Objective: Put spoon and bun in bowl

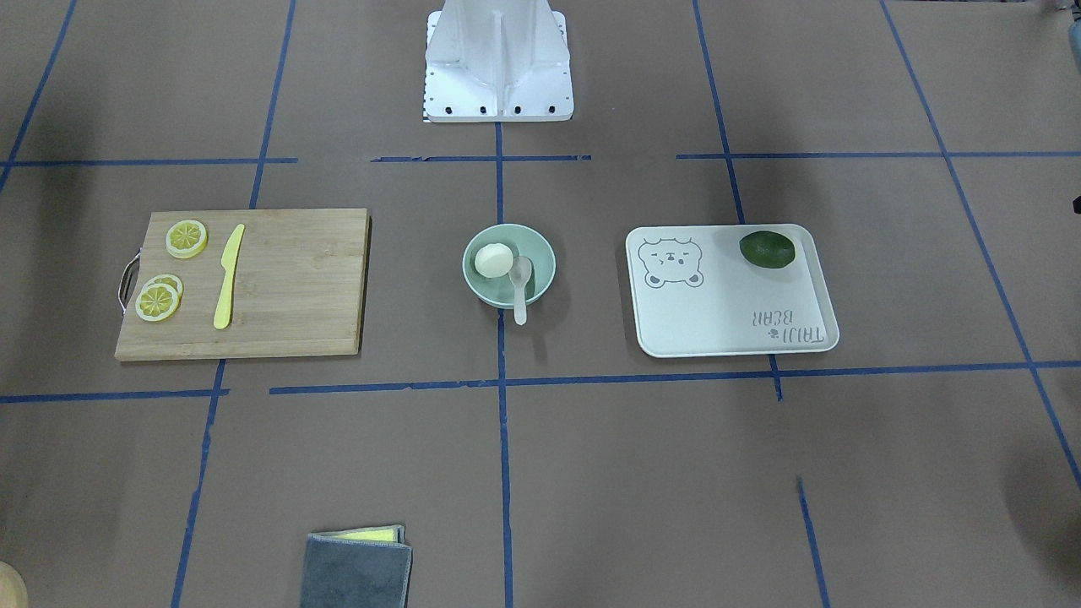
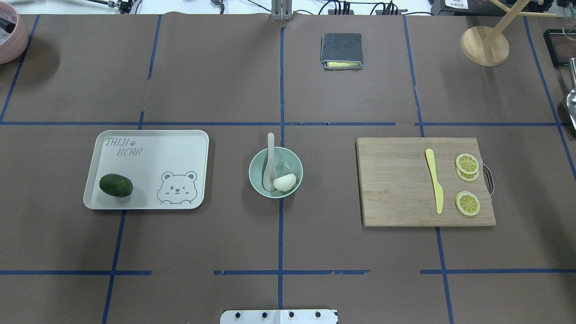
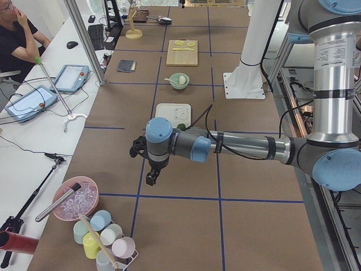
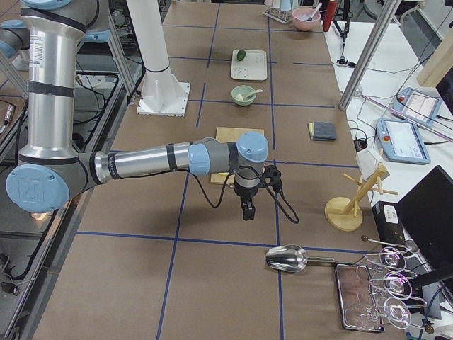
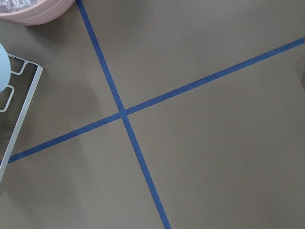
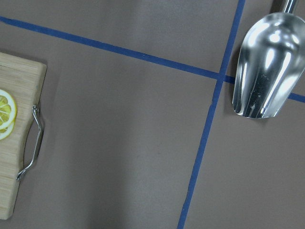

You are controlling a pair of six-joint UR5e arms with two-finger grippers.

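The mint-green bowl (image 2: 294,158) stands at the table's middle, also in the front-facing view (image 1: 543,247). The white bun (image 2: 285,182) lies inside it (image 1: 493,260). The pale spoon (image 2: 270,162) rests in the bowl beside the bun, its handle sticking out over the rim (image 1: 521,295). My left gripper (image 3: 151,179) hangs above the table far from the bowl, at the left end. My right gripper (image 4: 246,211) hangs above the table past the cutting board, at the right end. Both show only in the side views, so I cannot tell whether they are open or shut.
A wooden cutting board (image 2: 396,189) holds a yellow knife (image 2: 434,186) and lemon slices (image 2: 467,203). A white tray (image 2: 148,148) holds an avocado (image 2: 116,185). A folded grey cloth (image 2: 341,51), a metal scoop (image 6: 267,67), a pink bowl (image 5: 33,9) and a wooden stand (image 2: 485,45) lie farther off.
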